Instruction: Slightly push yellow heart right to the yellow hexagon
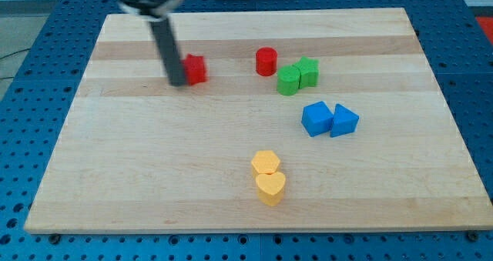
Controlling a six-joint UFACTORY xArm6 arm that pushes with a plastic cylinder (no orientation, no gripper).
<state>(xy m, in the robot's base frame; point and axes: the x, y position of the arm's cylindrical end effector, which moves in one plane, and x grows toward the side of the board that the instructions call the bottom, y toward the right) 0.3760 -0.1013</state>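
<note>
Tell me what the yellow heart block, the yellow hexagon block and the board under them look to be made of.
Yellow heart block: looks like painted wood or plastic; flat, even colour, matte, no grain showing. Yellow hexagon block: same look, touching the heart's upper side. Pale wooden board: wood, judging by lengthwise grain and joined strips, with a smooth, slightly satin finish. My tip is far off, beside the red block.
</note>
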